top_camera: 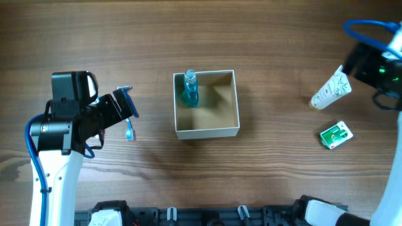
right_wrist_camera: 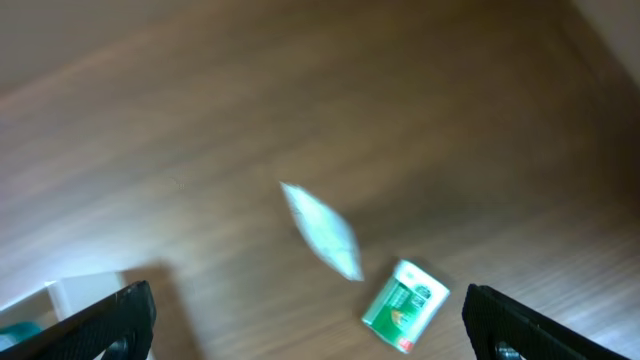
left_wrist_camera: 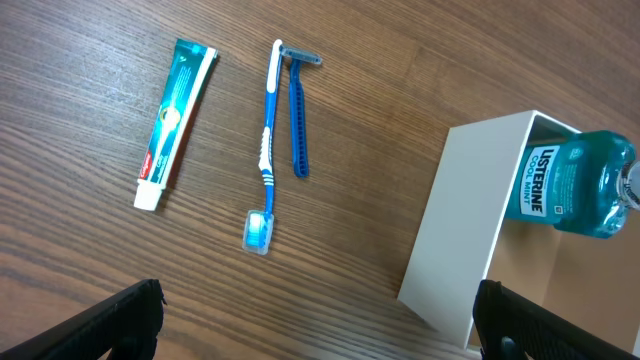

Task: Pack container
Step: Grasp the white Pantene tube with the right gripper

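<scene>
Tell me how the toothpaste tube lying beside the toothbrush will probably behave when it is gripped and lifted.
The toothpaste tube lies flat with a crimped end, so it probably will not roll. Its body looks soft and would likely dent when squeezed; near the white cap it seems firmer. It is probably light.

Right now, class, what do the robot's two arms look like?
The left arm has a white rounded link, black blocky joints and a silver motor end, with a looping blue cable. The right arm is white and black with a green light and its own blue cable. Wrist views show black tool fingers.
</scene>
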Available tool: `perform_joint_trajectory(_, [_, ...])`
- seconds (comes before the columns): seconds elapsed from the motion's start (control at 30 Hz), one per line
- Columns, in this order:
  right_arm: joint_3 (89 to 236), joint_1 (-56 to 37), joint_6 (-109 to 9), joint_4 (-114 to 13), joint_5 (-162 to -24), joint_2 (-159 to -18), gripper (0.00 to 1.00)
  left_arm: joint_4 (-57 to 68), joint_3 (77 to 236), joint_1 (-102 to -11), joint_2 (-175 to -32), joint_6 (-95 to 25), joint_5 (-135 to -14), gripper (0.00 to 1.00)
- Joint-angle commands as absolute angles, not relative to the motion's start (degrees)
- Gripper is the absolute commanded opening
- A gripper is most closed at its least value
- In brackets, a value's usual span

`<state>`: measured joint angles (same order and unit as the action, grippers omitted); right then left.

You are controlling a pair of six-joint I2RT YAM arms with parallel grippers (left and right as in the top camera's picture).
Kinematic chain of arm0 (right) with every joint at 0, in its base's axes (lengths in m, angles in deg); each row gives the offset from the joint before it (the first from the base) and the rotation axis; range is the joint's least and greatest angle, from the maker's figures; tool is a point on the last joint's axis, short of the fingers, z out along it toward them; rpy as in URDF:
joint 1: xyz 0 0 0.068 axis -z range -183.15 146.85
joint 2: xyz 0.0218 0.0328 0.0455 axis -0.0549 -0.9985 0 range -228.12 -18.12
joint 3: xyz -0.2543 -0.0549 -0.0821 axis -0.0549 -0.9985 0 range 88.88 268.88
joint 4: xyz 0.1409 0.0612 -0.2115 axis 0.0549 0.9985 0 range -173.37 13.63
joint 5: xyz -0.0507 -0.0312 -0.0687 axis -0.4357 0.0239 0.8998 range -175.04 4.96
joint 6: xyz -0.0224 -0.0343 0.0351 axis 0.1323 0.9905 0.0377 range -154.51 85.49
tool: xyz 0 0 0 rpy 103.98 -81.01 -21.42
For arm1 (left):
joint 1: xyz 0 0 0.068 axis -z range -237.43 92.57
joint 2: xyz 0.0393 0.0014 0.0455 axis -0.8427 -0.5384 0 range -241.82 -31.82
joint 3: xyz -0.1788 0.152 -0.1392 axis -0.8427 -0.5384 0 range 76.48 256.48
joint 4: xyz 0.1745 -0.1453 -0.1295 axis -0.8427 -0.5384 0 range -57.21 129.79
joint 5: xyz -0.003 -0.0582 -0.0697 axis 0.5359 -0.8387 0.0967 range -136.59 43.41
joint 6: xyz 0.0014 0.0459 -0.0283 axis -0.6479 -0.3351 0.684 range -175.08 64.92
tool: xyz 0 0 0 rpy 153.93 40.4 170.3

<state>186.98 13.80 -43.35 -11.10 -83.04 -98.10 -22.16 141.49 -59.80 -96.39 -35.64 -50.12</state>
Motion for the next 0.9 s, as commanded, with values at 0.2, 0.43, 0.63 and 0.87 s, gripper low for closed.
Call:
perform_joint_trajectory(0.2, [178.77, 18.04, -34.39, -14.82, -87.83, -107.11, 1.00, -22.14, 142.54, -60.17, -96.50, -35.26, -50.60, 1.00])
perform_joint_trajectory(0.43, [177.34, 18.02, -30.91, -16.41, -90.03, -113.42, 0.98, -21.97, 142.54, -60.17, -96.50, -35.24, -50.62, 1.00])
perform_joint_trajectory(0.63, [177.34, 17.30, -29.91, -17.92, -93.90, -117.84, 0.85, -21.51, 142.54, -60.17, -96.50, -35.26, -50.60, 1.00])
perform_joint_trajectory(0.87, [177.34, 14.13, -29.97, -18.55, -93.88, -119.17, 0.49, -20.87, 142.54, -60.17, -96.50, -35.24, -50.62, 1.00])
